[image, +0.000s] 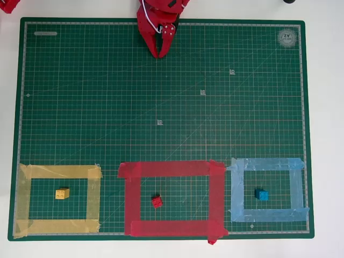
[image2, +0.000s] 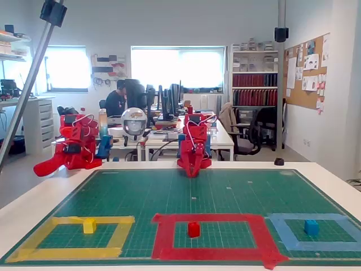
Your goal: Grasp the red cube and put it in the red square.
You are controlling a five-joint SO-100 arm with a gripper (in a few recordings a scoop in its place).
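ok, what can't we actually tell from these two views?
- Gripper: fingertips look together in the overhead view; the arm above is cut off by the top edge. In the fixed view it is too small to read.
- Red cube inside the red square: studs too small to make out.
- Mat logo: blurred.

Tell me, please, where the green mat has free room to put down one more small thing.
The wide green cutting mat is bare between the red gripper and the three tape frames. The red tape square holds the small red studded cube; its neighbours stand close on both sides.
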